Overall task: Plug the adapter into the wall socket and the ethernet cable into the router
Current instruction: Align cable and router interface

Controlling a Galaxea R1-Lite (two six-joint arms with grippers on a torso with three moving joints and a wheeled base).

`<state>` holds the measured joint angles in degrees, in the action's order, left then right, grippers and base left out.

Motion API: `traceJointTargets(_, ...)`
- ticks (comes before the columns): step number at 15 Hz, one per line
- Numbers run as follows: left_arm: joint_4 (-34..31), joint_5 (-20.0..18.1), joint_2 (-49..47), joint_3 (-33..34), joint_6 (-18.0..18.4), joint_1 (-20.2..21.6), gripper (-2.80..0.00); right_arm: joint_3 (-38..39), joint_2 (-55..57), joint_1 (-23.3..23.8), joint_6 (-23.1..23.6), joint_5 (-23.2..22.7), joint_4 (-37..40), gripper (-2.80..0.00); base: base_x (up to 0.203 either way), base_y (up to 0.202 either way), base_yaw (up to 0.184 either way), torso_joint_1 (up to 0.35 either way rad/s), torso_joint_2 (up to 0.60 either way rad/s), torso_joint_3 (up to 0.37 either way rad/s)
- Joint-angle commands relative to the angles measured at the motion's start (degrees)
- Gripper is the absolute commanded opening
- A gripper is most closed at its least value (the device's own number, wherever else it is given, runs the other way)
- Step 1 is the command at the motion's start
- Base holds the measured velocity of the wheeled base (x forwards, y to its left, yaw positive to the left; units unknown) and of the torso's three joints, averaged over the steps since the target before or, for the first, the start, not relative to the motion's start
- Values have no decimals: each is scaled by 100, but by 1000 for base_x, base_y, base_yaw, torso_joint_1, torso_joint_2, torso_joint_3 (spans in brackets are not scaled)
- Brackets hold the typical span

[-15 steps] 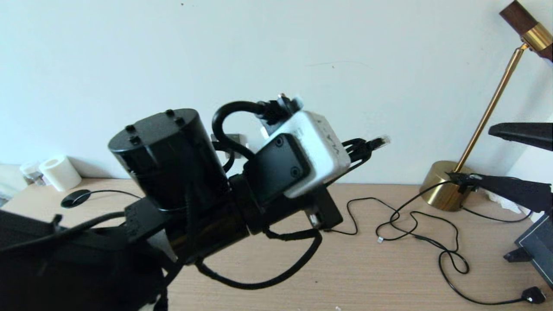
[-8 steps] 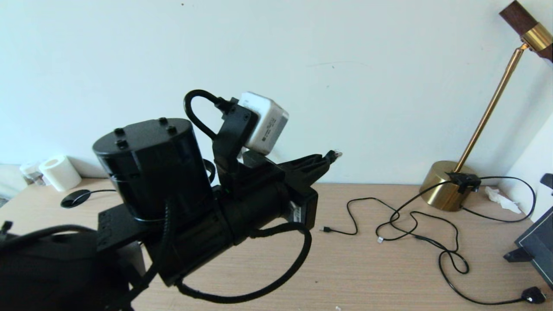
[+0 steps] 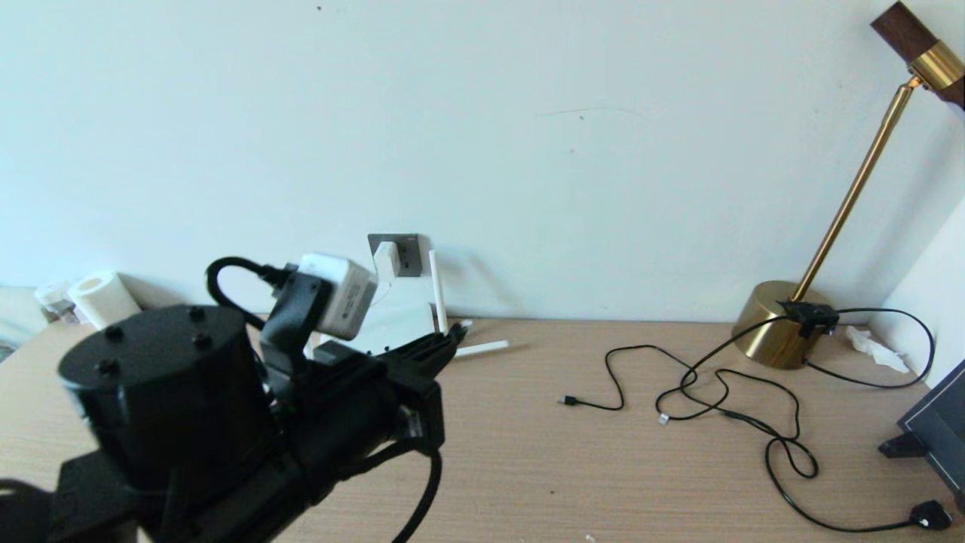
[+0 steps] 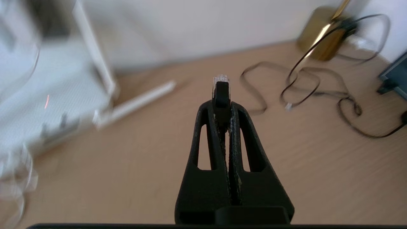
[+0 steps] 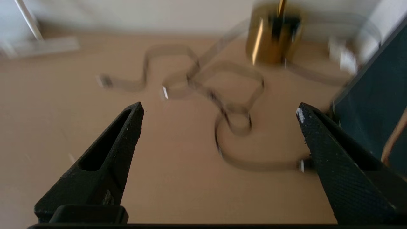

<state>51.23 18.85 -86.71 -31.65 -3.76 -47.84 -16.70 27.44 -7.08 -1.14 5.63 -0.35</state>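
My left gripper (image 3: 451,338) is shut on the ethernet cable's black boot (image 4: 220,92), and the clear plug tip sticks out past the fingertips. It hovers well above the table, close to the right of the white router (image 3: 392,320). One router antenna (image 3: 434,290) stands upright and another (image 3: 482,348) lies on the table. Behind the router, the dark grey wall socket (image 3: 407,253) holds the white adapter (image 3: 387,259). My right gripper (image 5: 219,109) is open and empty above the right part of the table; the head view does not show it.
Thin black cables (image 3: 724,407) loop across the right of the table and end in a black plug (image 3: 929,516). A brass lamp (image 3: 776,332) stands at the back right and a dark board (image 3: 935,430) at the right edge. A paper roll (image 3: 105,302) sits far left.
My left arm has swung down and to the left with the ethernet plug, uncovering the socket and router. The right arm has drawn back out of the head view.
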Motion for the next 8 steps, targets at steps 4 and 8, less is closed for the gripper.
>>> traceJointTargets(4, 38, 207, 559, 1154, -1083, 229, -280, 1320, -1175, -2, 201, -151, 437, 0, 0, 0, 0, 0, 0, 0)
traceJointTargets(8, 31, 697, 485, 1190, -1197, 501, -280, 1497, -1151, 230, 274, -450, 447, 0, 0, 0, 0, 0, 0, 0)
